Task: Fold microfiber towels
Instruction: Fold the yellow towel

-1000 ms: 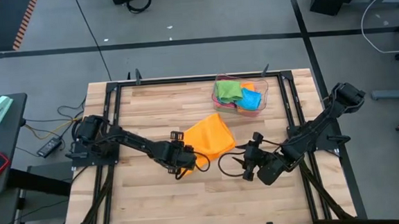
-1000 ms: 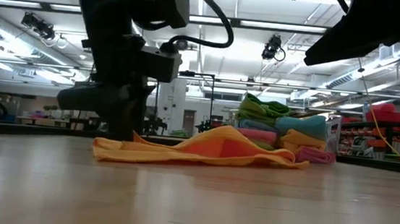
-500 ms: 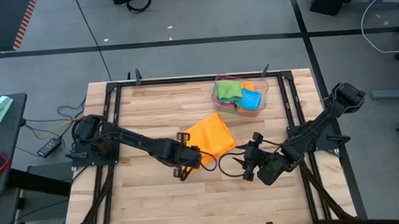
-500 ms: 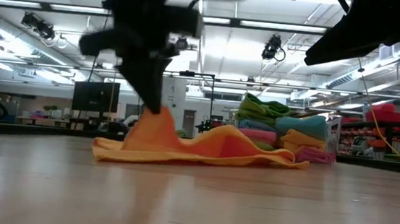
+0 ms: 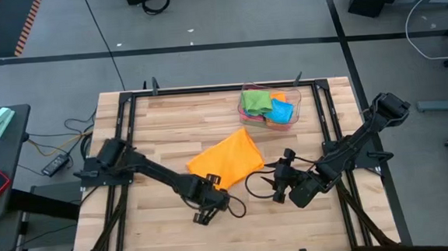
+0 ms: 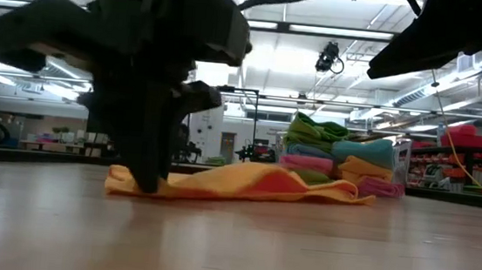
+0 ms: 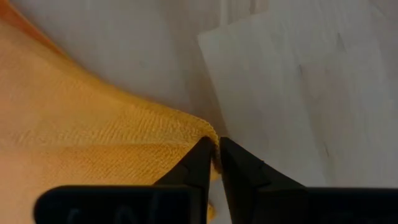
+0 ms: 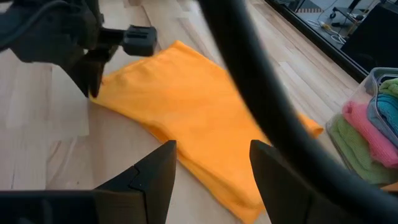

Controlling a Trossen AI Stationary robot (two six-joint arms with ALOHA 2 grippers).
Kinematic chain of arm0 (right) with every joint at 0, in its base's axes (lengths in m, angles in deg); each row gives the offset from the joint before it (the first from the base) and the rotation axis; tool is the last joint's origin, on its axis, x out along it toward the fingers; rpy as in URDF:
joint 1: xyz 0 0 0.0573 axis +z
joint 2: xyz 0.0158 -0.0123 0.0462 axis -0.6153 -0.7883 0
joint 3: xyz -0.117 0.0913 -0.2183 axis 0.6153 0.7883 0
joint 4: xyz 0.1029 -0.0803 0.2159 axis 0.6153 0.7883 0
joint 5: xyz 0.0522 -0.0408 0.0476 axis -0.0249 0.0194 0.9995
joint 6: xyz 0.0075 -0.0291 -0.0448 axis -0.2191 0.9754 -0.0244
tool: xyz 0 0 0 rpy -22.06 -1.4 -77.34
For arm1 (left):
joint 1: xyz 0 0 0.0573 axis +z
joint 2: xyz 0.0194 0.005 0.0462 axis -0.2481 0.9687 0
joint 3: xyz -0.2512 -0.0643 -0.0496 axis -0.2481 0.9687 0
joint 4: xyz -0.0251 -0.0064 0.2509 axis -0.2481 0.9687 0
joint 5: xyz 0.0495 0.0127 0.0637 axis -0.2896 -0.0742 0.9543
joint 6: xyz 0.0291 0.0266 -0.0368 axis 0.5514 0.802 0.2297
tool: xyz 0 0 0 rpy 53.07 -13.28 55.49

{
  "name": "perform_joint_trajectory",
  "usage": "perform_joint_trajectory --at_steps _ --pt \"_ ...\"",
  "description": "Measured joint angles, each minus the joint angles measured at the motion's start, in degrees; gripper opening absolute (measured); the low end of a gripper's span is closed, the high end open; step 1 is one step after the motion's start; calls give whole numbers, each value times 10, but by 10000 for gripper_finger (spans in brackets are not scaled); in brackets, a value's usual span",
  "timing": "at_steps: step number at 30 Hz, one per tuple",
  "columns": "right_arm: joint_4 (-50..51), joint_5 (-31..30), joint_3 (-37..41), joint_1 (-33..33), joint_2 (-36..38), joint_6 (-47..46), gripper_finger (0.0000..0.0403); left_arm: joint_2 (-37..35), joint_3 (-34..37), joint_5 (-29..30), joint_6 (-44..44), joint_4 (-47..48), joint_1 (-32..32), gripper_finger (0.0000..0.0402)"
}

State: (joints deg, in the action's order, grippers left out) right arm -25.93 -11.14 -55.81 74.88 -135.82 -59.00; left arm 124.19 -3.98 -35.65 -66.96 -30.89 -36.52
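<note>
An orange microfiber towel lies spread on the wooden table, mid-table. My left gripper stands at its near-left corner, pointing steeply down and shut on it; the low view shows that gripper down at the table on the towel's end. To the right of the towel, my right gripper hovers open with nothing between its fingers. More towels, green, blue and pink, sit stacked in a clear tray at the far right. My left gripper pinches the orange towel's near-left corner between its two fingers. The fingers come from above, slanting steeply down. The corner sits low at the table and the rest of the towel lies flat behind it, slack.
The clear tray with stacked towels stands at the table's far right. A black cable loops between the two grippers. Bare wood lies along the near edge and at the far left.
My left gripper has taken hold of the orange towel's corner, lifted it briefly, then carried it toward the table's near edge and back down, tipping steeper. The towel's near-left part has been drawn out and spread; its far-right part has stayed in place.
</note>
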Motion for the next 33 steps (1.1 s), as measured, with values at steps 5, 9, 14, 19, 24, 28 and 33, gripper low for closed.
perform_joint_trajectory --at_steps 5,9,14,19,24,28,33 --pt "0 0 0 0 0 0 213 -22 0 7 -16 23 -6 102" --pt "0 0 0 0 0 0 213 -49 -1 44 -31 78 -5 171" --pt "0 0 0 0 0 0 213 -62 -1 168 -31 199 -6 219" --pt "1 0 0 0 0 0 213 -62 55 209 -29 215 6 217" --pt "1 0 0 0 0 1 213 -62 107 261 -29 209 10 192" --pt "1 -1 0 0 0 5 213 -62 129 307 -10 199 4 174" --pt "1 -2 0 0 0 5 213 -62 158 344 9 169 4 160"
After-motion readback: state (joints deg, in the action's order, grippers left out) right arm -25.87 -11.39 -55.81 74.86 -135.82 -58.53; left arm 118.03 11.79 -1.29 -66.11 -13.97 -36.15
